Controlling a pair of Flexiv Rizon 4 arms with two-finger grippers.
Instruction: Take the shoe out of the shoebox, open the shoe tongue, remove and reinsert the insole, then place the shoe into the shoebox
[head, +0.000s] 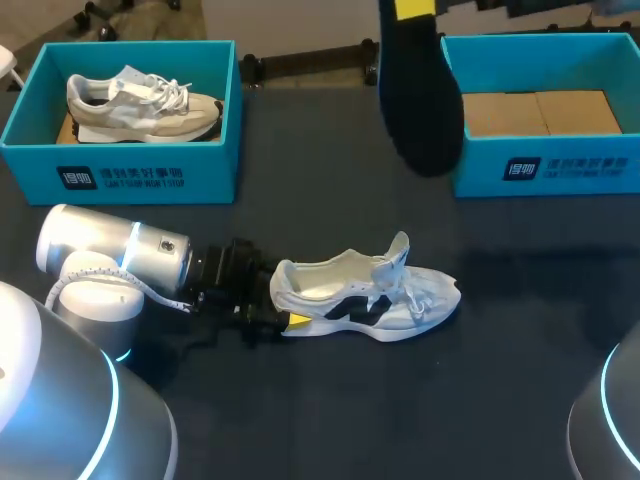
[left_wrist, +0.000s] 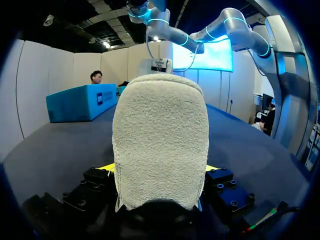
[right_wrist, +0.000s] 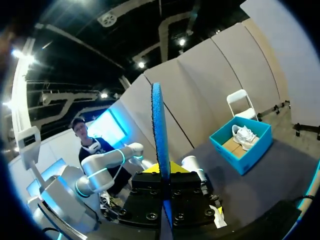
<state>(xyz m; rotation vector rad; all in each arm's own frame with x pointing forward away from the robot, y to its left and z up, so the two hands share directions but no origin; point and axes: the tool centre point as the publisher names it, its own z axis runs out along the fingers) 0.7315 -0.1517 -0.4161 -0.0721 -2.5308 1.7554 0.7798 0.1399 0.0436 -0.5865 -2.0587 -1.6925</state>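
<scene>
- Your shoe (head: 365, 295) is out of its box and lies on its sole on the table (head: 500, 400) just past centre toward 6 o'clock in the head view, toe pointing to 3 o'clock. I judge the take-out step done.
- The tongue (head: 398, 250) stands up and away from the opening, so the opening step looks done too.
- Your left gripper (head: 280, 300) is clamped on the shoe's heel from the 9 o'clock side. In the left wrist view the heel fills the space between the two yellow tips.
- The insole (head: 420, 100) is out. Your right gripper (right_wrist: 162, 172) is closed on it and holds it in the air at about 1 o'clock, well apart from the shoe, seen edge-on in the right wrist view.
- The empty shoebox (head: 540, 165) sits at 2 o'clock. The second box (head: 120, 175) at 10 o'clock holds another shoe (head: 140, 100).
- Left for you: slide the insole back in and put the shoe into the shoebox. By my reckoning you are roughly halfway.
</scene>
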